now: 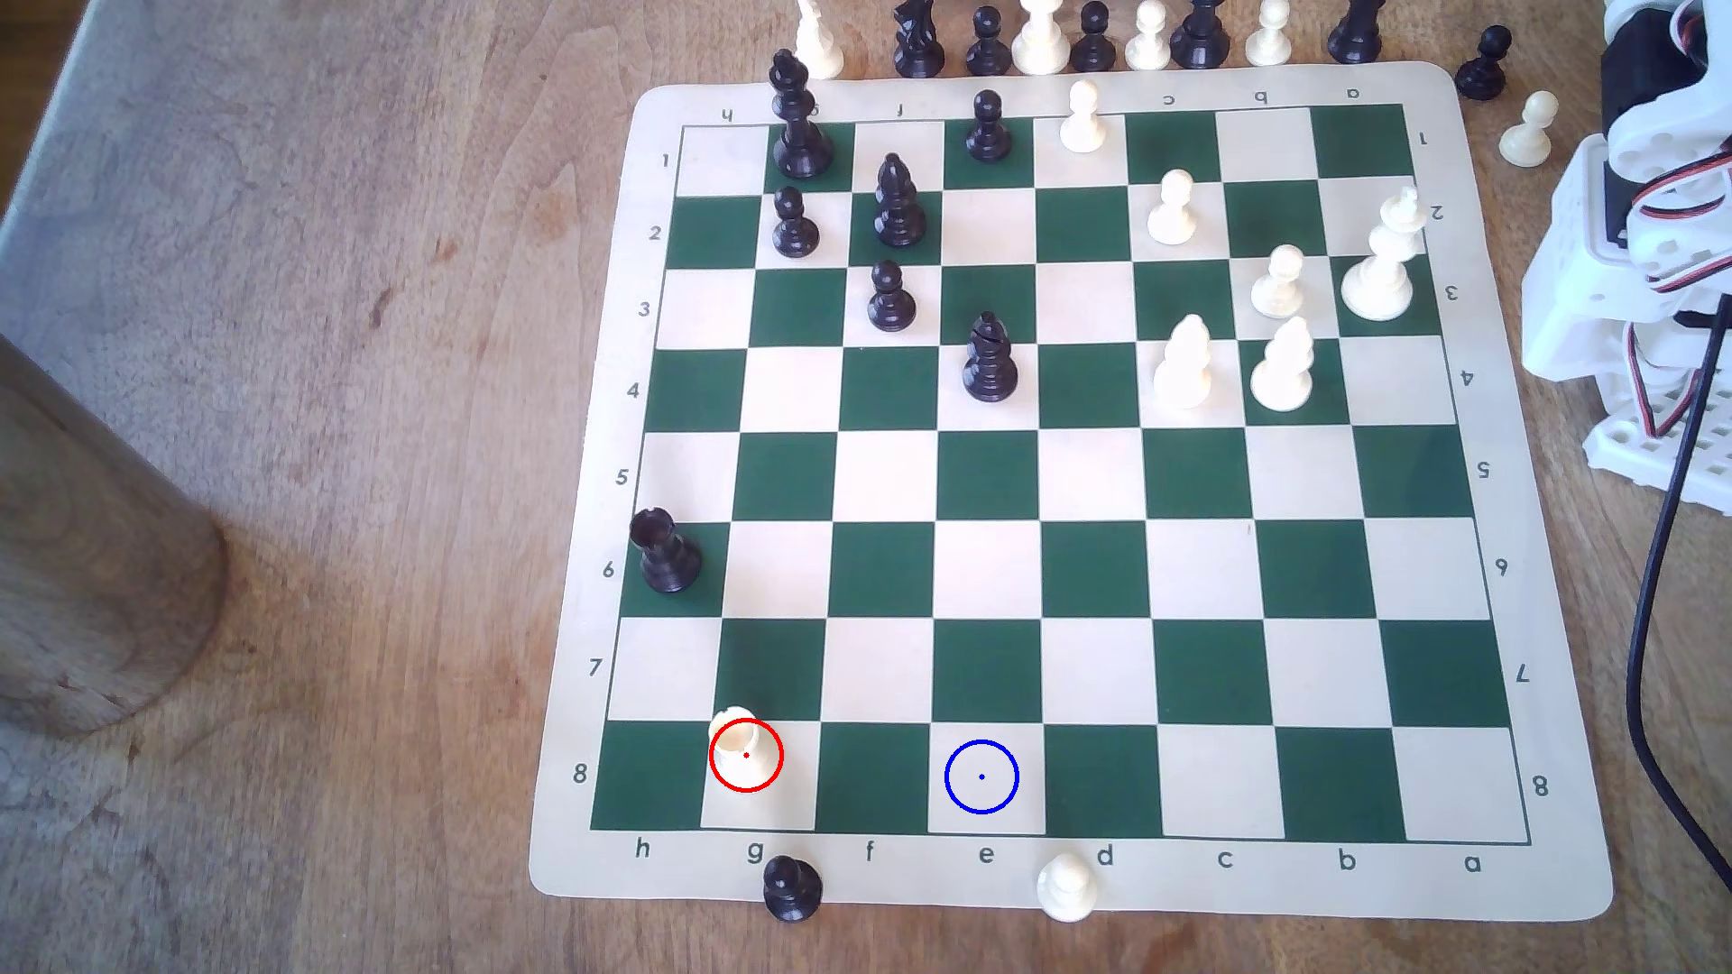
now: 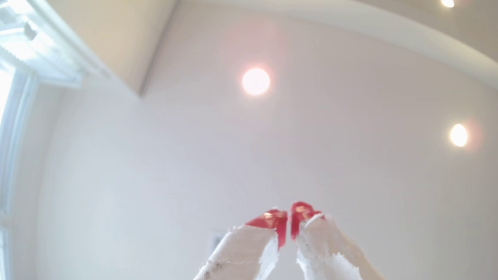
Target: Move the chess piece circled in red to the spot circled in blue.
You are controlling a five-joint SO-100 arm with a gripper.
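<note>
Cream-white, short and flat-topped: found the chess piece (image 1: 740, 745) upright inside the red ring, on the cream g8 square in the near row of the board (image 1: 1218, 871), toward the exterior view's left. Noted the spot (image 1: 981, 776), ringed in thin blue with a centre dot, on cream e8 in the same row, to the exterior view's right of the piece, with one green square between.

Counted a black rook (image 1: 667, 553) on h6 at the board's left edge, a black pawn (image 1: 792, 888) on the near border just under the letter g, and a cream pawn (image 1: 1066, 885) on the near border between the letters e and d. Saw other black and cream pieces gathered in the far rows and beyond the far edge on the wooden desk (image 1: 375, 375).

Spotted the white arm (image 1: 1631, 281) at the exterior view's far right, well apart from the piece.

Caught the tool (image 2: 289, 215) in the wrist view, aimed up at a ceiling light (image 2: 255, 81), red tips above white wrapping, closed to a thin slit, gripping nothing.
</note>
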